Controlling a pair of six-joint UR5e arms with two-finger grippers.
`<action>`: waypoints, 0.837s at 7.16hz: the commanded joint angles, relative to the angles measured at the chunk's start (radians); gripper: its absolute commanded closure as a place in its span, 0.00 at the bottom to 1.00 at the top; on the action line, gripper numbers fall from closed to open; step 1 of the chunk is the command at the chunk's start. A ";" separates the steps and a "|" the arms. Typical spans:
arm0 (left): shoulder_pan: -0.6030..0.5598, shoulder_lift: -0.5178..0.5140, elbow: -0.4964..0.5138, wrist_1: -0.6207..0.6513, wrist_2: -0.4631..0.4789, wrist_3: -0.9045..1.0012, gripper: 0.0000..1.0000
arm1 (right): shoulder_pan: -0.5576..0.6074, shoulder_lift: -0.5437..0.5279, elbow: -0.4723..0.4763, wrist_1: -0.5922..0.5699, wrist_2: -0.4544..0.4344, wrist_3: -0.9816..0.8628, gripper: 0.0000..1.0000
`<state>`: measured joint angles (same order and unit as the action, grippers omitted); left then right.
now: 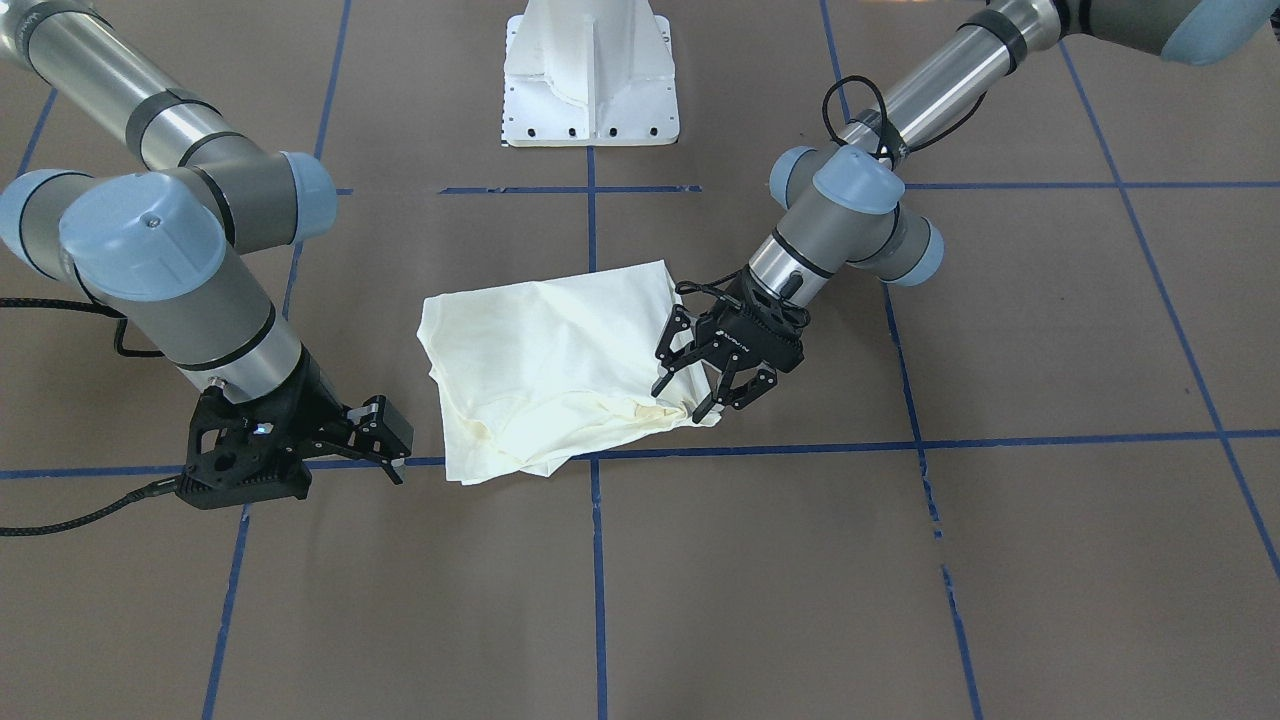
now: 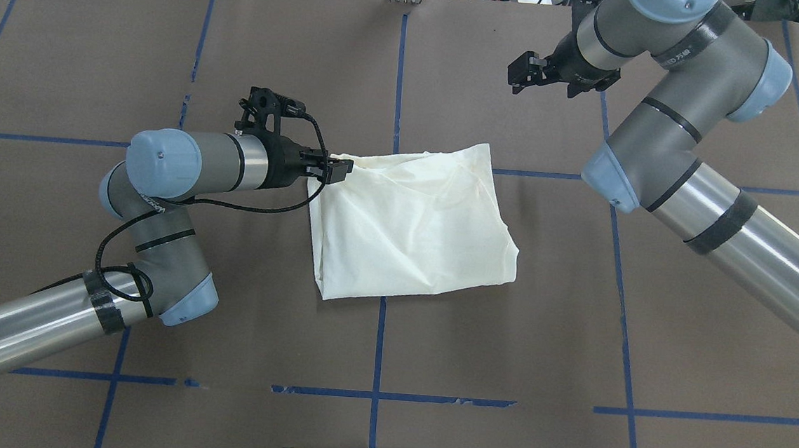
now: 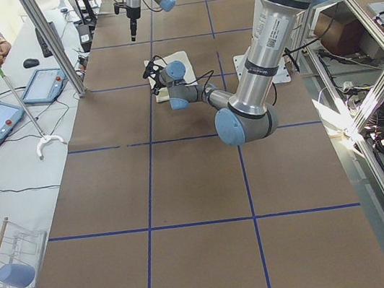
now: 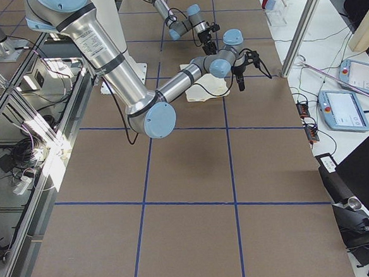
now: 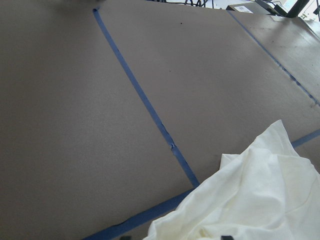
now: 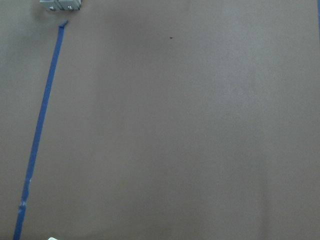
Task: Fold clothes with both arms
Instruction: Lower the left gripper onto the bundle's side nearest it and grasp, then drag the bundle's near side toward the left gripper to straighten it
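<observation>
Brown paper table (image 1: 1000,560) gridded with blue tape (image 1: 1050,437). The cream T-shirt (image 1: 540,360) lies bunched at its centre.

Front view: the left gripper (image 1: 690,400) straddles the T-shirt's puckered corner, fingers apart. I would close low there, so that every layer is caught before lifting. The right gripper (image 1: 392,450) hangs near the opposite edge without touching it, seemingly spread and holding nothing. Overhead: bare table lies on every side, so a fold towards the robot looks unobstructed. Left wrist: loose cloth edges fill the lower right.
</observation>
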<state>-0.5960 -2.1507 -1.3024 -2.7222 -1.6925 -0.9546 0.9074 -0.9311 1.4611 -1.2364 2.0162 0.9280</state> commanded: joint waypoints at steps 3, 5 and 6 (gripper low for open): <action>-0.002 0.002 0.023 -0.002 0.022 0.001 1.00 | -0.001 -0.006 -0.001 0.002 -0.001 0.000 0.00; -0.042 0.029 0.002 -0.008 0.011 0.064 1.00 | -0.001 -0.008 -0.001 0.002 -0.001 -0.002 0.00; -0.047 0.060 0.002 -0.027 0.011 0.085 1.00 | -0.001 -0.011 -0.002 0.002 -0.001 -0.002 0.00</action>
<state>-0.6291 -2.1227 -1.2949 -2.7336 -1.6785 -0.9039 0.9066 -0.9392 1.4602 -1.2349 2.0157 0.9270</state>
